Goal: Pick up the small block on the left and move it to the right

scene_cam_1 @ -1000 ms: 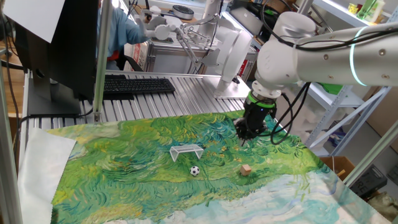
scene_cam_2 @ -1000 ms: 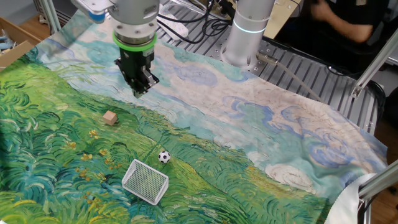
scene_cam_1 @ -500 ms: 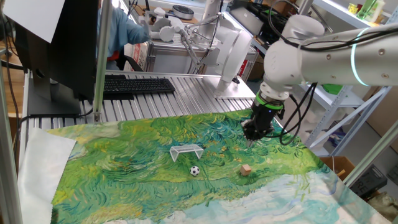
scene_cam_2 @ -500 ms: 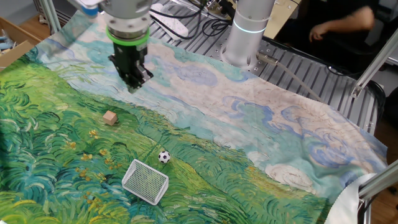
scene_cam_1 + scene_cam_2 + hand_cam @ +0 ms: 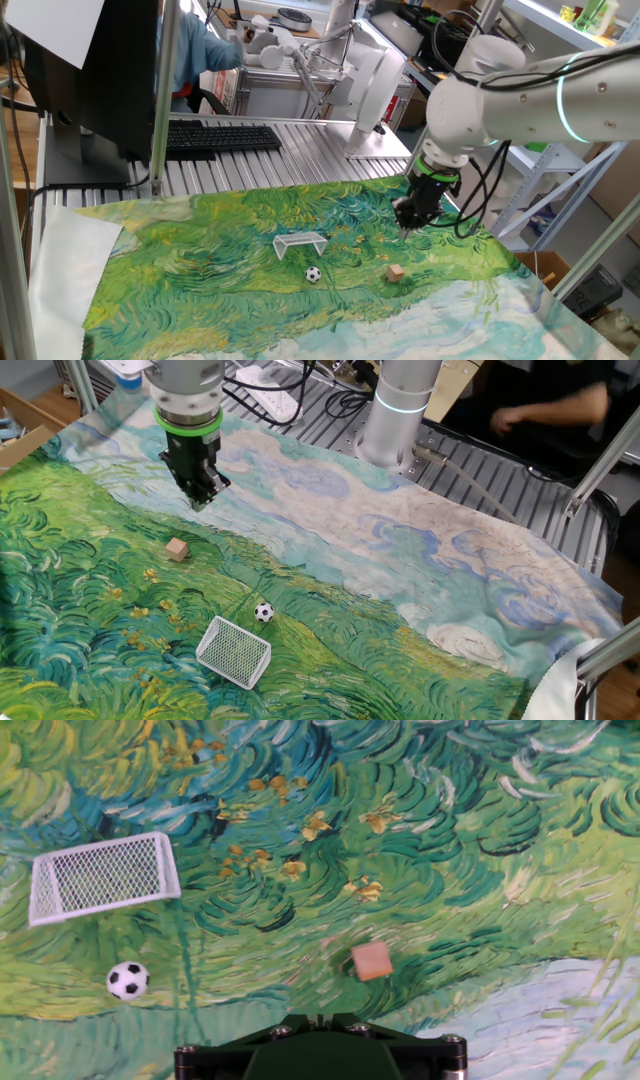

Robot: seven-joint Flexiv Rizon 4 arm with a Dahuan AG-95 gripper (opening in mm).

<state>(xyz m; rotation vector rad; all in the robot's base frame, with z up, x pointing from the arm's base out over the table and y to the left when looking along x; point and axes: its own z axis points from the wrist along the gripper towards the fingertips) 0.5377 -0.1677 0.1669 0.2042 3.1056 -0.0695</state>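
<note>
The step in hand was the approach: the gripper (image 5: 199,497) hung in the air above the painted cloth (image 5: 400,580) that covered the worktop, and the block (image 5: 178,549) was not yet grasped. The block lay alone on the cloth, apart from the fingers, a little below them and to the side in the other fixed view. In the one fixed view the gripper (image 5: 409,220) was above and slightly beyond the block (image 5: 396,271), with clear space between them.

In the hand view the block (image 5: 371,961) sat just ahead of the black hand body, a little off the middle line. The ball (image 5: 128,980) and the goal (image 5: 103,877) were well apart from it, on the other side of the picture, so I judged they would not disturb a grasp.

The fingers looked pressed together or nearly so in both fixed views, with nothing between them, but the tips were small and dark and I could not tell for sure. The hand view showed the tips only at its bottom edge.

The next move, as I judged it, called for bringing the fingers directly over the block, spreading them wider than the cube, and then lowering until they stood on both sides of it. The block seemed turned a little against the fingers, so a small wrist rotation could help. The cloth had soft folds, so the descent should be careful.
</note>
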